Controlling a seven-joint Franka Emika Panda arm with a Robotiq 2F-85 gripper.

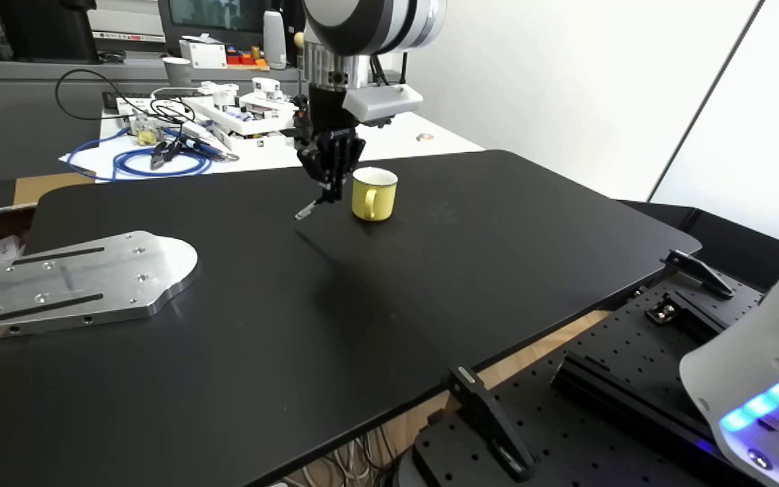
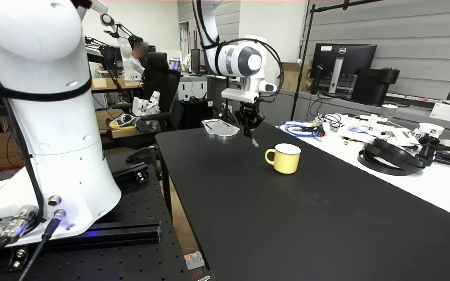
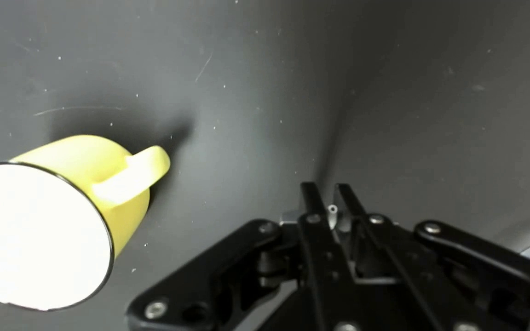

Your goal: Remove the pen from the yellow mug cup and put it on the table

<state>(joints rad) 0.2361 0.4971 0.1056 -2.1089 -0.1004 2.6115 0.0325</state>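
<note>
The yellow mug cup (image 1: 387, 201) stands upright on the black table (image 1: 241, 379); it also shows in an exterior view (image 2: 286, 162) and at the left of the wrist view (image 3: 85, 161). My gripper (image 1: 331, 196), also in an exterior view (image 2: 247, 133), is beside the mug on its handle side, over the table. In the wrist view its fingers (image 3: 327, 193) are closed on the pen (image 3: 332, 216). The pen's pale end sticks out tilted below the fingertips in both exterior views (image 1: 305, 210) (image 2: 255, 143). Its shadow lies apart from it on the table. The fingers hide the rest of the pen.
A silver metal plate (image 1: 92, 277) lies at a table end, also in an exterior view (image 2: 221, 128). A white table (image 2: 440, 191) with cables and parts adjoins the black table. Black clamps (image 1: 491, 426) sit at the table edge near the robot base (image 2: 53, 156).
</note>
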